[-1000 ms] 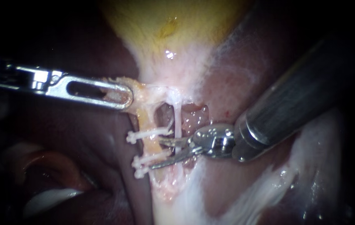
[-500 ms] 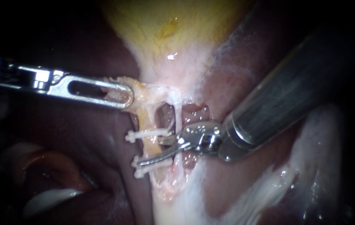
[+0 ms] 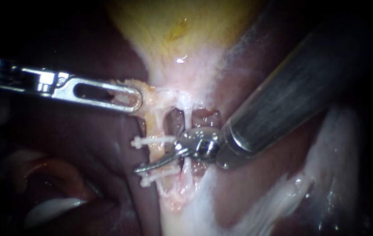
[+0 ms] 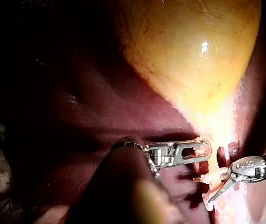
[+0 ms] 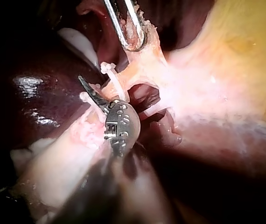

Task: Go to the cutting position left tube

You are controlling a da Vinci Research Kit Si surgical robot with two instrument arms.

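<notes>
The left tube [image 3: 156, 129], yellowish, runs down from the gallbladder [image 3: 182, 39] neck. It carries one white clip [image 3: 150, 141] above and two clips [image 3: 158, 175] below. My right instrument [image 3: 153, 161] has thin blades, open. The front blade lies across the left tube between the upper and lower clips; the other blade mostly hides behind the tube. In the right wrist view the blade [image 5: 92, 92] sits between the clips [image 5: 110, 74]. My left instrument [image 3: 127, 99] is shut on tissue at the gallbladder neck, beside the tube's top, and holds it toward the left.
A thin white right tube [image 3: 187, 119] runs just beside the right instrument's hinge. Dark liver [image 3: 85, 144] surrounds the field. Pale tissue [image 3: 203, 205] spreads below the clips. The right instrument's thick shaft [image 3: 291, 96] covers the upper right.
The right instrument has advanced leftward against the tissue; its front blade now reaches across the left tube between the clips. The left instrument has held its grip in place.
</notes>
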